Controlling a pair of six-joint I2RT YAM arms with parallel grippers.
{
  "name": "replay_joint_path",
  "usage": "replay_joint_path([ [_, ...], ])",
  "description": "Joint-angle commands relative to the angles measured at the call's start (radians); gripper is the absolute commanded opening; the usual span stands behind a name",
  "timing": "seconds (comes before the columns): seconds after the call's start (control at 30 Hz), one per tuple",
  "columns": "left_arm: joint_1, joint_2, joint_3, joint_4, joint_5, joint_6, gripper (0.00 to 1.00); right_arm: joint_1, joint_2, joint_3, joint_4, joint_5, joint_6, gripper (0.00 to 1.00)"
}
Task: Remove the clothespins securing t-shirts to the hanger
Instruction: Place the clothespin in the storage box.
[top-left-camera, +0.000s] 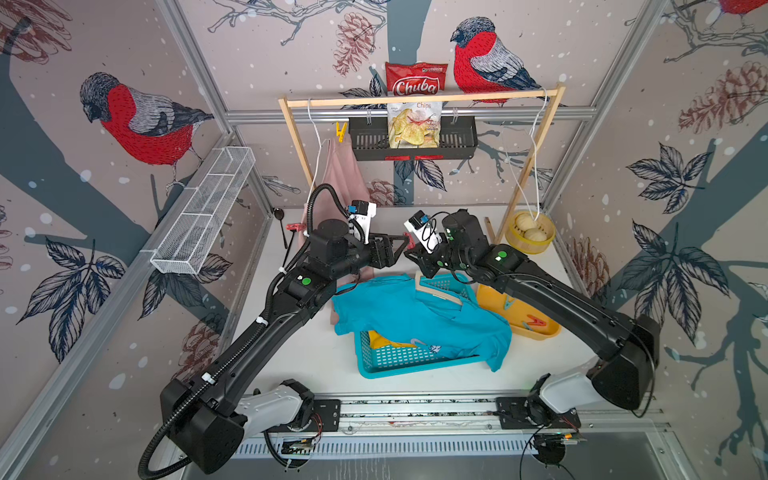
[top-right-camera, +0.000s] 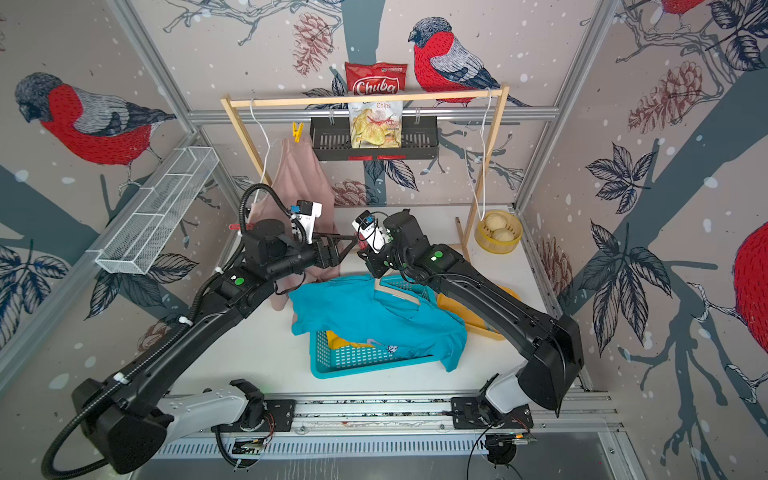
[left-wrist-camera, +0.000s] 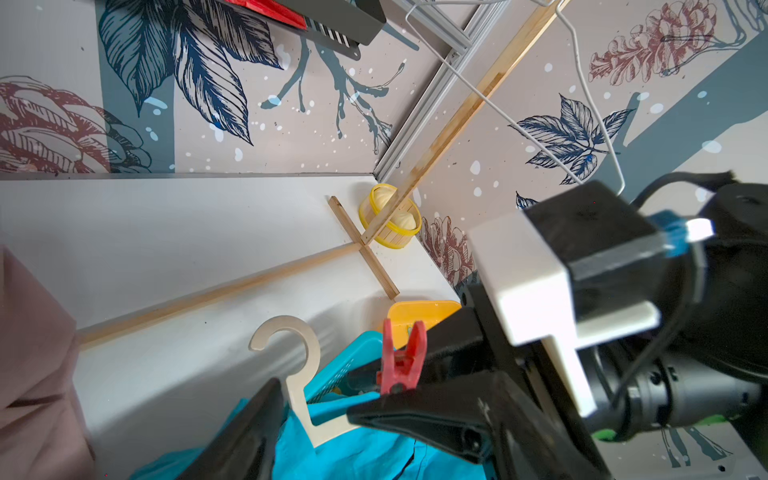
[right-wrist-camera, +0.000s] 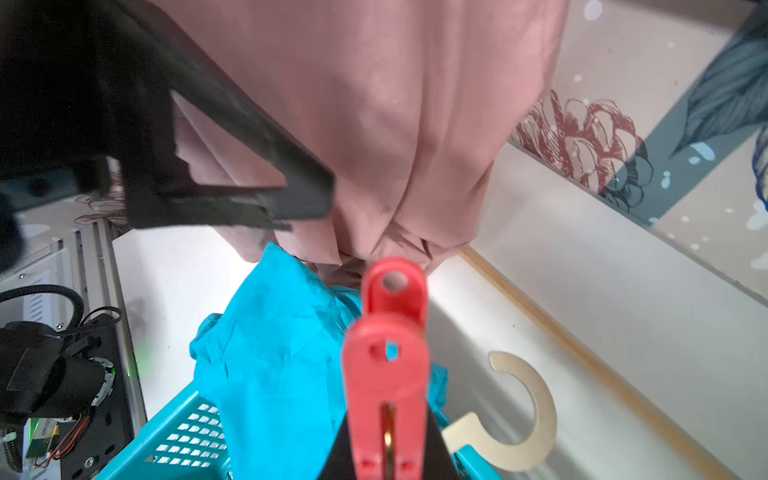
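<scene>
We can read two words, both on snack bags at the back wall, and both top views show them. The red bag stands behind the wooden rail and carries "Chuba" in large white script across its front. A band of small print along its top edge is too fine for us to read. Just below it, the pale bag in the black basket shows "Chips" in reddish letters near its top. The smaller lettering beside its crisp picture is blurred. We cannot make out the white print on the teal t-shirt as letters.
</scene>
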Motion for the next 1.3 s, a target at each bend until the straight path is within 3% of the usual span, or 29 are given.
replay_joint_path([
  [0.0,0.008,-0.008,0.012,0.014,-0.064,0.059,0.77,-0.045,-0.047,-0.059,-0.007,0.035,0.071,0.0],
  [0.3,0.023,0.049,-0.015,0.044,-0.099,0.084,0.73,-0.323,-0.261,-0.368,-0.09,0.171,0.251,0.06],
  [0.57,0.009,0.193,0.028,0.002,-0.072,0.129,0.66,-0.625,-0.375,-0.528,-0.128,0.125,0.337,0.1],
  [0.63,-0.006,0.21,0.037,-0.004,-0.089,0.142,0.65,-0.708,-0.378,-0.55,-0.123,0.066,0.344,0.12],
  [0.7,-0.018,0.221,0.044,-0.012,-0.108,0.155,0.64,-0.756,-0.383,-0.564,-0.117,0.043,0.357,0.21],
  [0.8,-0.029,0.238,0.053,-0.028,-0.122,0.162,0.64,-0.775,-0.4,-0.578,-0.105,0.024,0.373,0.48],
  [0.87,-0.035,0.247,0.056,-0.038,-0.131,0.167,0.63,-0.783,-0.41,-0.582,-0.101,0.008,0.376,0.58],
  [1.1,-0.1,0.314,0.102,-0.1,-0.236,0.191,0.53,-0.762,-0.434,-0.57,-0.084,-0.091,0.391,0.63],
  [1.27,-0.158,0.415,0.17,-0.181,-0.324,0.185,0.44,-0.611,-0.446,-0.573,-0.033,-0.045,0.427,0.64],
])
